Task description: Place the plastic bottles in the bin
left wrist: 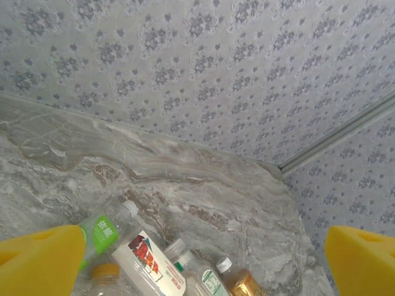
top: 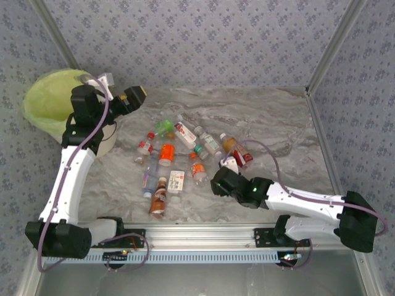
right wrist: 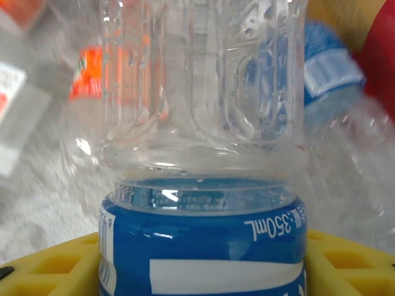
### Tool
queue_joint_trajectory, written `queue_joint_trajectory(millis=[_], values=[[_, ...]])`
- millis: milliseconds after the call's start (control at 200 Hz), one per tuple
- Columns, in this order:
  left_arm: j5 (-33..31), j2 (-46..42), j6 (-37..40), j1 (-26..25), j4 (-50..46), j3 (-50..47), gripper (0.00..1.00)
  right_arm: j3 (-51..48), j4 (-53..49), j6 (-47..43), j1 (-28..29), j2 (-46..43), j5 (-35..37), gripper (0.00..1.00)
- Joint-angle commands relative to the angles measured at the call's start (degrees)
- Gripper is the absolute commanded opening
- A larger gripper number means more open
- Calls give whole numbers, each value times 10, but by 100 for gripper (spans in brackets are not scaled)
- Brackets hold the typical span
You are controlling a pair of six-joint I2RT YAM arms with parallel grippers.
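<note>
While my left gripper [top: 134,97] hangs high beside the bin [top: 49,102], its yellow fingers [left wrist: 37,262] are spread wide with nothing in the gap. That wrist camera looks across the marble table [top: 271,117] to the papered wall [left wrist: 216,74]. At its bottom edge it catches a green-label bottle [left wrist: 102,234], a white-label bottle [left wrist: 148,262] just beside it, and an orange-capped bottle [left wrist: 106,274] below them.

Right gripper [top: 222,176] is low over the table, at the right edge of the bottle pile. Between its yellow pads [right wrist: 55,265] sits a blue-label bottle [right wrist: 203,246] marked 350mL, its clear ribbed body running away from the camera. Both pads sit against the label, one per side, so I read it as clamped. Can't tell whether that bottle is off the table surface.

The other plastic bottles [top: 165,152] lie scattered mid-table between my two arms, mostly on their sides, several touching. Labels I can make out are orange, red, white and green.

Bin is at the table's far-left corner, with a white body and a yellow-green liner, well apart from the pile. Can't tell whether it stands on the table or beside it.
</note>
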Motion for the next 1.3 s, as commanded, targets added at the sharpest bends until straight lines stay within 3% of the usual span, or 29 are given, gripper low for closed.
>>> queue_joint_trajectory(millis=[0, 250, 400, 565, 770, 1074, 1294], values=[[10, 16, 24, -18, 7, 26, 99, 19, 63, -46, -35, -13, -11, 45], [38, 45, 14, -86, 30, -2, 100, 0, 257, -54, -134, -5, -109, 44], [93, 68, -32, -125, 112, -51, 99, -6, 358, -85, -173, 20, -178, 45], [169, 117, -35, -171, 160, -59, 100, 34, 378, -148, -190, 44, -247, 46], [267, 147, -41, -210, 229, -55, 99, 76, 368, -182, -192, 71, -280, 48], [155, 159, -51, -230, 188, -57, 93, 89, 400, -222, -174, 76, -243, 49], [146, 184, -86, -238, 236, -50, 82, 115, 392, -247, -162, 91, -249, 50]])
